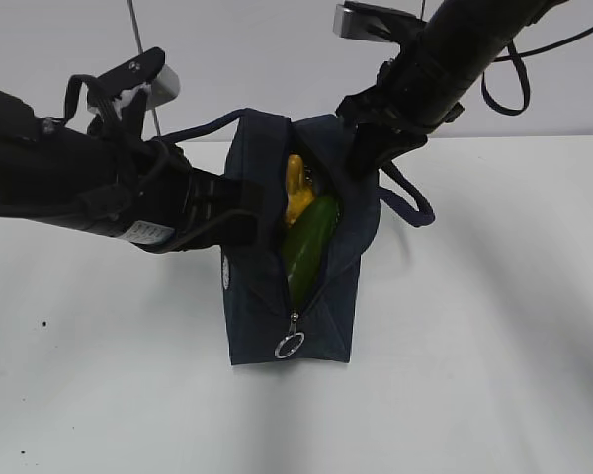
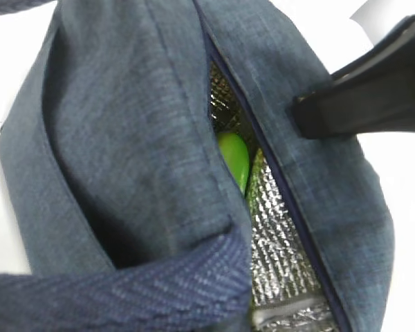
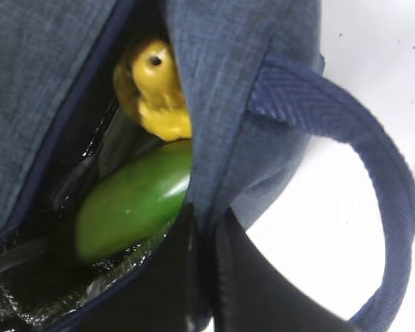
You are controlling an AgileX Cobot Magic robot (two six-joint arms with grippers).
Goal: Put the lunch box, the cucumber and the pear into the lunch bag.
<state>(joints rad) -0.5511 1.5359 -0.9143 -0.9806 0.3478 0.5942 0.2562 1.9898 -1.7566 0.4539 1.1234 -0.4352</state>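
Note:
The navy lunch bag [image 1: 321,306] stands mid-table with its top zip open. The dark green cucumber [image 1: 306,242] lies inside it, with the yellow pear [image 1: 296,193] behind. My left gripper [image 1: 235,225] grips the bag's left rim; in the left wrist view the bag's fabric [image 2: 124,124] and handle hide its fingers, and the cucumber tip [image 2: 234,159] shows against the silver lining. My right gripper [image 1: 361,148] pinches the right rim; in its wrist view [image 3: 206,221] the fabric [image 3: 221,83] sits between the black fingers, next to the cucumber [image 3: 131,200] and the pear [image 3: 155,90]. The lunch box is hidden.
The metal ring pull [image 1: 290,346] hangs at the bag's near end. One handle loop [image 1: 410,202] hangs off the right side. My right arm's finger [image 2: 373,90] shows in the left wrist view. The white table [image 1: 494,326] surrounds the bag.

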